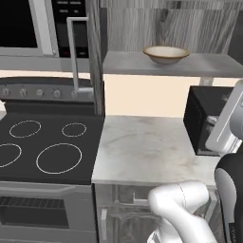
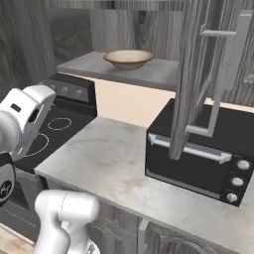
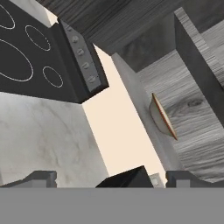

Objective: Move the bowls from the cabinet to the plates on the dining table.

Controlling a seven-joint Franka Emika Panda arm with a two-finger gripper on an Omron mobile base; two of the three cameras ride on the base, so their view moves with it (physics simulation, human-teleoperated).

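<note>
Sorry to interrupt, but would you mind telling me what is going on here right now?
The white robot arm faces an open cabinet above the counter. A pale cream bowl sits alone on the cabinet shelf, untouched. The gripper is open and empty, well short of the bowl. Beside the counter are a black stove and a black countertop oven. The bowl has yet to be picked up.
</note>
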